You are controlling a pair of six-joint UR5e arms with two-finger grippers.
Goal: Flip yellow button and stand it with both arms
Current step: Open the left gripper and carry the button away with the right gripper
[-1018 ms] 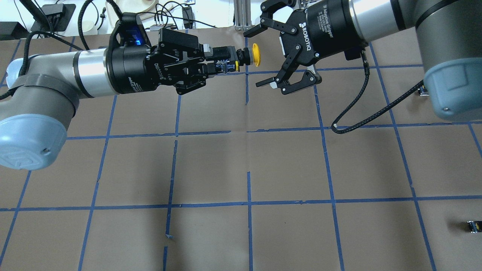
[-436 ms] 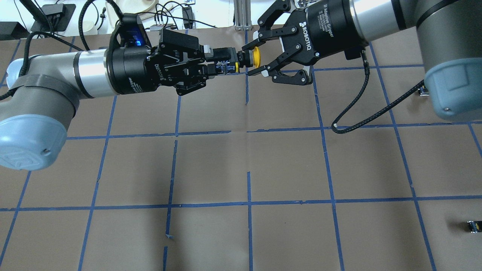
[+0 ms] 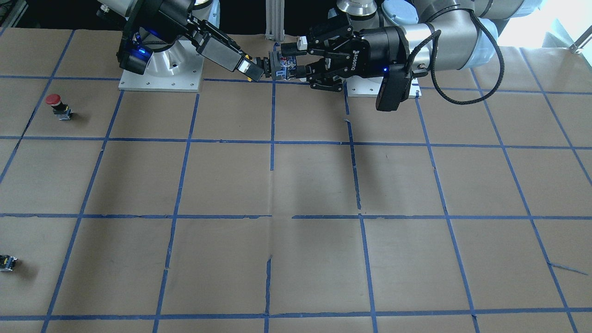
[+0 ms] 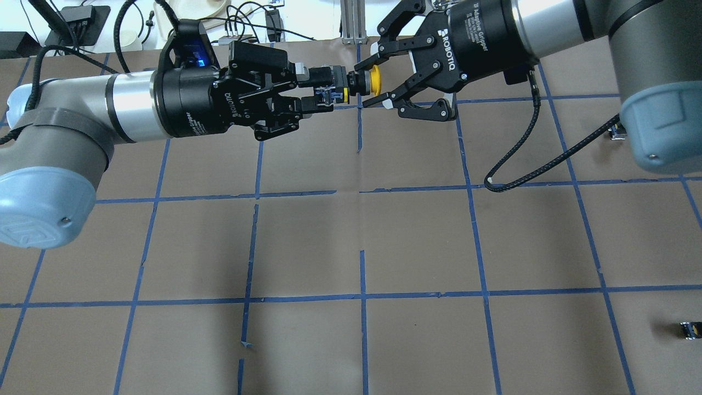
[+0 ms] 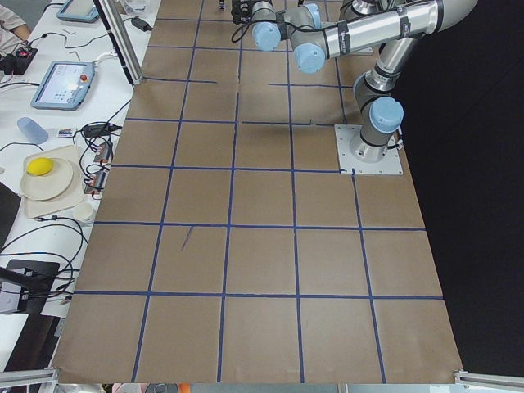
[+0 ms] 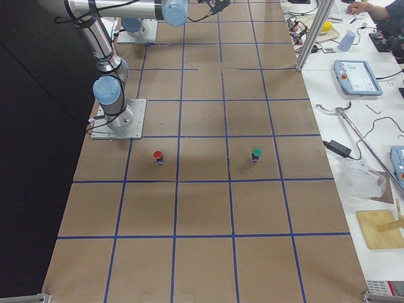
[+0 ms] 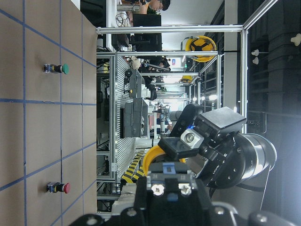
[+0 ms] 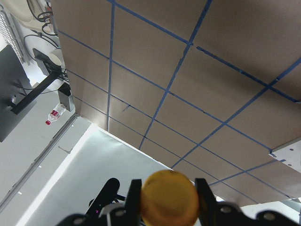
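My left claw is letting go of the small yellow-capped, black-bodied push-button's body, long axis level, cap pointing into my right claw, pinched narrowly on that cap.

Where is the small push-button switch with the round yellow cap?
In the overhead view the yellow-capped button is held in mid-air at top centre, its body in the left gripper, its cap between the fingers of the right gripper.

Yellow button: yellow cap, black-and-grey body. Table: brown paper, blue tape grid. Left arm, right arm: silver, light-blue joints. Red button: red cap. Green button: green cap.
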